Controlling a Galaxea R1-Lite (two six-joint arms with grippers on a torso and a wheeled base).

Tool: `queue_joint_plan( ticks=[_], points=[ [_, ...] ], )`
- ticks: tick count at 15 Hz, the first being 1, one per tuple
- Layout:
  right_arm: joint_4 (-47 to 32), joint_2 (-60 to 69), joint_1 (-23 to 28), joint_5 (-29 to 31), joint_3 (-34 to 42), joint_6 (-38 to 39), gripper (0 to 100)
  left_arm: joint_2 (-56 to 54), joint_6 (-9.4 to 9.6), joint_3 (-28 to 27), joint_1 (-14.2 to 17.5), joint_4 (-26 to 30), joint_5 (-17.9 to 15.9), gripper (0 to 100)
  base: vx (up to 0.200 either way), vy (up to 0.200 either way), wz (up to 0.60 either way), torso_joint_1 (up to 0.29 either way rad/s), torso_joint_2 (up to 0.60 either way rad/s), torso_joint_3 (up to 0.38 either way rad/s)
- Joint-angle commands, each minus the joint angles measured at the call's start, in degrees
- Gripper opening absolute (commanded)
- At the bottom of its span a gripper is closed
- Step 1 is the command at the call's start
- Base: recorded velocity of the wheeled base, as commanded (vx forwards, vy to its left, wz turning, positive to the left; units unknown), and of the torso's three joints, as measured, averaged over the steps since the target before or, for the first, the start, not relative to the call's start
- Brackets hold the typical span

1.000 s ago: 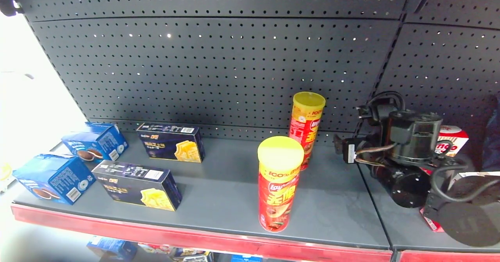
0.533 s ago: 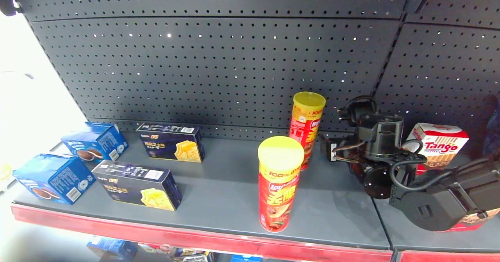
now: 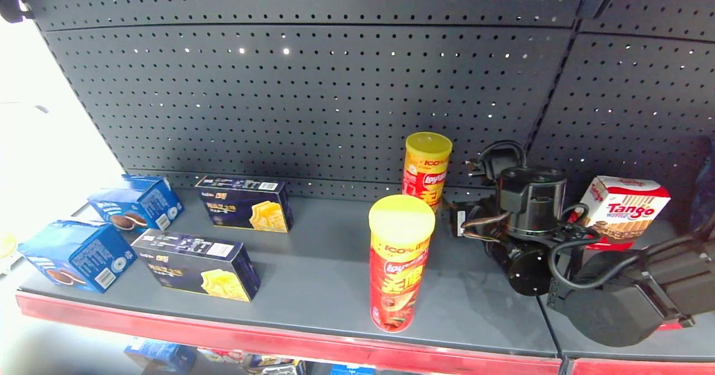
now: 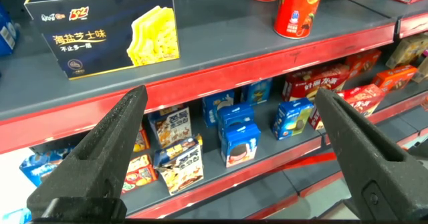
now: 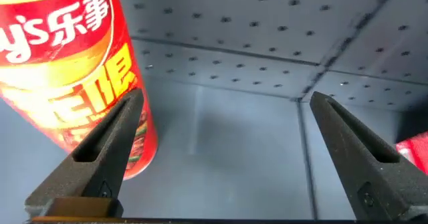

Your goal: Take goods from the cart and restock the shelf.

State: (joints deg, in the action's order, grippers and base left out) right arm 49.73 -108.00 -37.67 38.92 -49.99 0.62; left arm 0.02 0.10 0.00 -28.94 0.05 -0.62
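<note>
Two red chip cans with yellow lids stand upright on the grey shelf (image 3: 313, 269). The front can (image 3: 400, 260) is near the shelf's red edge. The back can (image 3: 426, 171) stands by the pegboard wall. My right arm's wrist (image 3: 528, 207) sits just right of the back can, low over the shelf. In the right wrist view my right gripper (image 5: 221, 157) is open, and the back can (image 5: 73, 70) stands by one fingertip, mostly outside the gap; contact cannot be told. My left gripper (image 4: 231, 150) hangs open and empty below the shelf's front edge.
Two dark boxes (image 3: 244, 203) (image 3: 195, 264) and two blue cookie boxes (image 3: 137, 202) (image 3: 78, 255) lie on the shelf's left half. A white and red wafer box (image 3: 623, 210) stands right of my right arm. Lower shelves (image 4: 227, 137) hold several goods.
My right arm has swung left along the shelf, uncovering the wafer box. The back can has shifted a little to the left. The front can and the boxes have not moved.
</note>
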Motion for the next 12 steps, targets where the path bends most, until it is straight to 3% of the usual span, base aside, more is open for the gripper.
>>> queue_joint_plan(
  ticks=[1, 12],
  points=[
    [0.0, 0.5, -0.4, 0.1, 0.2, 0.0, 100, 0.0, -0.01, 0.0, 0.0, 0.0, 0.0, 100, 0.000, 0.000, 0.00, 0.000, 0.00, 0.000],
    [0.4, 3.0, -3.2, 0.9, 3.9, 0.0, 100, 0.0, -0.01, 0.0, 0.0, 0.0, 0.0, 100, 0.000, 0.000, 0.00, 0.000, 0.00, 0.000]
  ],
)
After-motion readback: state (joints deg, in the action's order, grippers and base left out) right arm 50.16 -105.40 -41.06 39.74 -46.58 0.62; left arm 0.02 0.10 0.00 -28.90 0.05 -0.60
